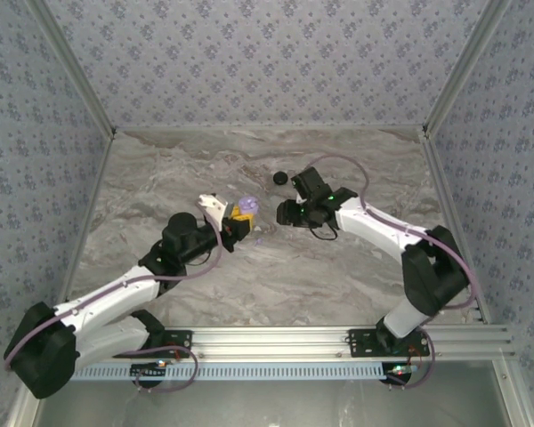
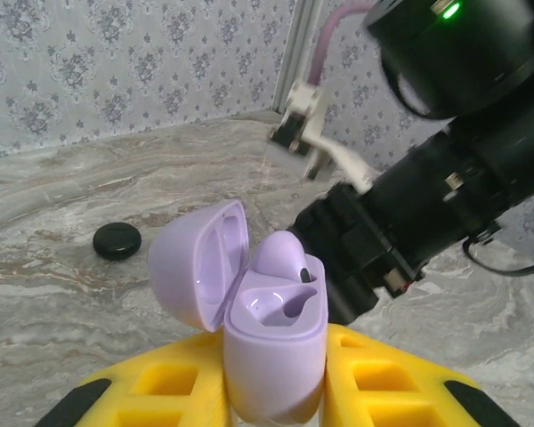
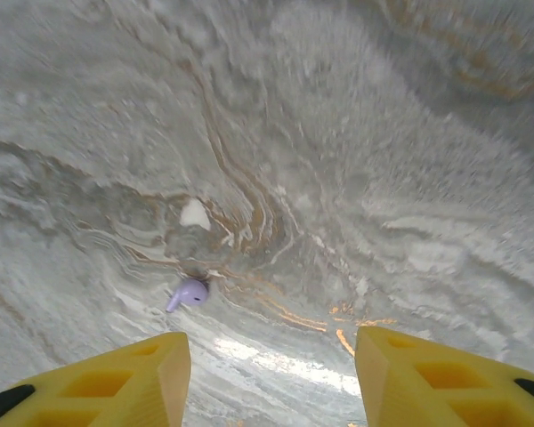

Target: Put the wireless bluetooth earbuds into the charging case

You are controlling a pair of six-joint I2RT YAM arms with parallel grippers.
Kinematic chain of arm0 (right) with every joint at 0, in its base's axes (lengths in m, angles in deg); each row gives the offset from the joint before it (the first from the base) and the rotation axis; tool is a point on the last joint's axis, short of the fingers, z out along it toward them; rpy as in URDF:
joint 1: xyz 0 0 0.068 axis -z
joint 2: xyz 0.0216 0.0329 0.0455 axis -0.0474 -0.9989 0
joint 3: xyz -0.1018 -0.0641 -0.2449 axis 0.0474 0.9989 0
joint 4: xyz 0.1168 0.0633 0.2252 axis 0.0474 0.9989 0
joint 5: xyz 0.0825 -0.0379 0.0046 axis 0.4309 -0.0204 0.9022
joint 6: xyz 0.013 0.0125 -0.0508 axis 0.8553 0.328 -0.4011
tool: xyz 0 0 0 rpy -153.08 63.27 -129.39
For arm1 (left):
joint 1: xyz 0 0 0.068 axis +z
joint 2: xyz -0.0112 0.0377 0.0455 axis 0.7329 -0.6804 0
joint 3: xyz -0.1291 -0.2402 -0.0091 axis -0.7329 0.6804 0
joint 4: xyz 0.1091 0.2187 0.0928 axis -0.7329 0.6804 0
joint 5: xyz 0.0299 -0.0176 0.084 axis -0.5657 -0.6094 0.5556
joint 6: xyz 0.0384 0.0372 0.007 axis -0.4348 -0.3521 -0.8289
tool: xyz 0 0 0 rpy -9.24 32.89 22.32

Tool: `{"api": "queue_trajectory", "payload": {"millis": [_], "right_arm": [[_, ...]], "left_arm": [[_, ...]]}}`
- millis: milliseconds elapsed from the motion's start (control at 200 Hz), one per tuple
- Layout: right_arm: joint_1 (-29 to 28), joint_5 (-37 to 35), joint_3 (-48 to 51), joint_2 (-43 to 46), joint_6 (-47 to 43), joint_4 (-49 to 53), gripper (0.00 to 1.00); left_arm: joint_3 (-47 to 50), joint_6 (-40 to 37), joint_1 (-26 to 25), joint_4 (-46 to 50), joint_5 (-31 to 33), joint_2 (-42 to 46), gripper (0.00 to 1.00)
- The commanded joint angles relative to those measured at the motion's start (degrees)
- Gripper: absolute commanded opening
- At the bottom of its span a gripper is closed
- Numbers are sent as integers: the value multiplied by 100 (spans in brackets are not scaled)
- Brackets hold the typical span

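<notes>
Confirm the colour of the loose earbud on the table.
The earbud is pale purple; right wrist view.

High rear view looking down, both wrist views close, sharing marble table [image 1: 356, 285]

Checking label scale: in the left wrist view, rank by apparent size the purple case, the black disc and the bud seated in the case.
1. purple case, nearest the camera.
2. bud and black disc look alike; the disc lies farther, so unranked.

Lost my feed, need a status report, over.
Left gripper shut on open purple case, seated bud inside. Right gripper open, hovering over loose bud. Black case apart, not in the way.
</notes>
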Motion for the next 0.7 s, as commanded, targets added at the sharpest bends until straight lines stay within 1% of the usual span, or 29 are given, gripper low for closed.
{"api": "queue_trajectory", "payload": {"millis": [0, 190, 215, 415, 695], "right_arm": [[-196, 290, -222, -351, 334, 98, 52], [-433, 516, -301, -885, 647, -60, 48], [-457, 537, -507, -948, 677, -68, 47], [-650, 671, -832, -1401, 792, -40, 43], [-830, 416, -1277, -1870, 829, 347, 39]], "left_arm": [[-229, -269, -34, 431, 137, 256, 25], [-142, -315, -38, 613, 224, 539, 25], [-126, -318, -39, 621, 239, 556, 25], [-71, -309, -38, 638, 262, 663, 25], [-45, -296, -40, 646, 287, 711, 25]]}}
